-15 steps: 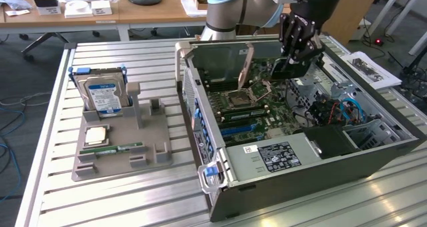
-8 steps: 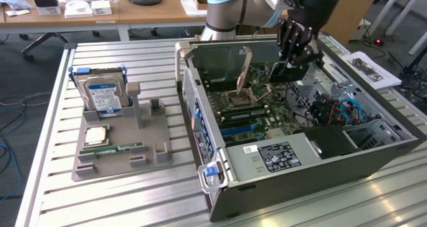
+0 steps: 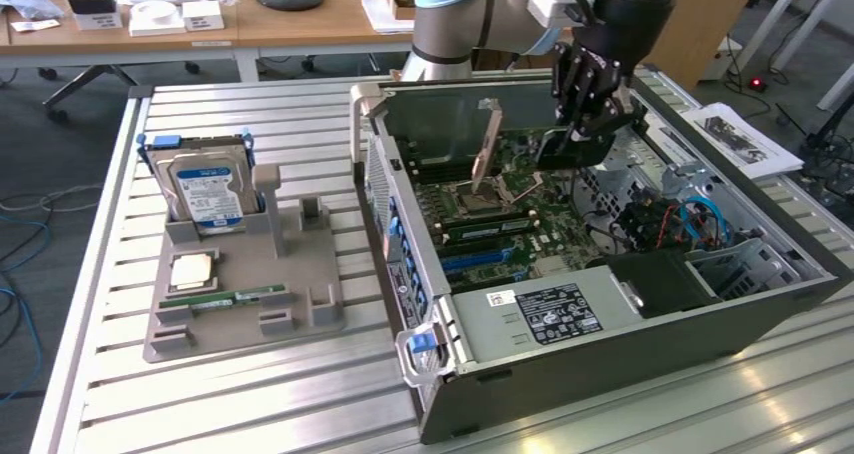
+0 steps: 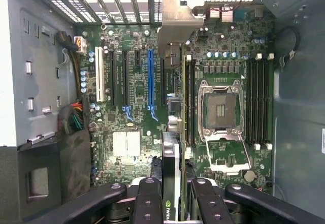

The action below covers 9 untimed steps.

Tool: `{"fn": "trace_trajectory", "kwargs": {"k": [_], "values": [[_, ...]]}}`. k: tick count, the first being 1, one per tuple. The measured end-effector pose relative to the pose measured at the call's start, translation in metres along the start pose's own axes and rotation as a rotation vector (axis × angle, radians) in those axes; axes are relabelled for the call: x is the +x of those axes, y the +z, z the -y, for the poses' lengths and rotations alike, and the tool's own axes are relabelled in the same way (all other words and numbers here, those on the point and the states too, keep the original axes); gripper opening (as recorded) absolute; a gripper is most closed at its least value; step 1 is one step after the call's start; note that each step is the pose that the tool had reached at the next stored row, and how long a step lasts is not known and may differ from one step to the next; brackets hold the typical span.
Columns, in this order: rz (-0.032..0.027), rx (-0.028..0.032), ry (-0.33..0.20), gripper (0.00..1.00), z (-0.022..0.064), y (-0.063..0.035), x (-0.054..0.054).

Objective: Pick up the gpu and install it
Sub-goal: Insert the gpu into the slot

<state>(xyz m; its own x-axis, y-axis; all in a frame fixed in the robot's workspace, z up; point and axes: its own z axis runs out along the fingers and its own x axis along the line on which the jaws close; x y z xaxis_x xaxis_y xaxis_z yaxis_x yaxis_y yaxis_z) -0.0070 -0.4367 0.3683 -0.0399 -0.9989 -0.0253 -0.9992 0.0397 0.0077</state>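
Observation:
My gripper (image 3: 587, 124) hangs inside the open computer case (image 3: 601, 324), above the green motherboard (image 3: 501, 229). It is shut on the gpu (image 3: 571, 152), a thin dark card held edge-on. In the wrist view the black fingers (image 4: 150, 198) clamp the gpu (image 4: 171, 153) from both sides, and my gripper (image 4: 172, 206) sits over the card's near end. The card's metal bracket (image 4: 175, 26) reaches toward the case's slotted rear wall. The card hovers between the blue expansion slot (image 4: 150, 76) and the processor socket (image 4: 221, 109), apart from the board.
A grey holder tray (image 3: 240, 284) on the slatted table, at the exterior view's left, carries a hard drive (image 3: 207, 189), a green memory stick (image 3: 220, 299) and a chip (image 3: 191, 271). The case's walls, its silver-grey power supply (image 3: 654, 279) and cables (image 3: 694, 219) close in around the gripper.

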Motion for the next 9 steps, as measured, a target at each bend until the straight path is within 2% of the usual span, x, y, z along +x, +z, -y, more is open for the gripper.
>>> {"fn": "trace_trajectory", "kwargs": {"k": [9], "values": [[0.0004,0.0016,0.0,0.27,-0.0113,0.0009,0.0]]}}
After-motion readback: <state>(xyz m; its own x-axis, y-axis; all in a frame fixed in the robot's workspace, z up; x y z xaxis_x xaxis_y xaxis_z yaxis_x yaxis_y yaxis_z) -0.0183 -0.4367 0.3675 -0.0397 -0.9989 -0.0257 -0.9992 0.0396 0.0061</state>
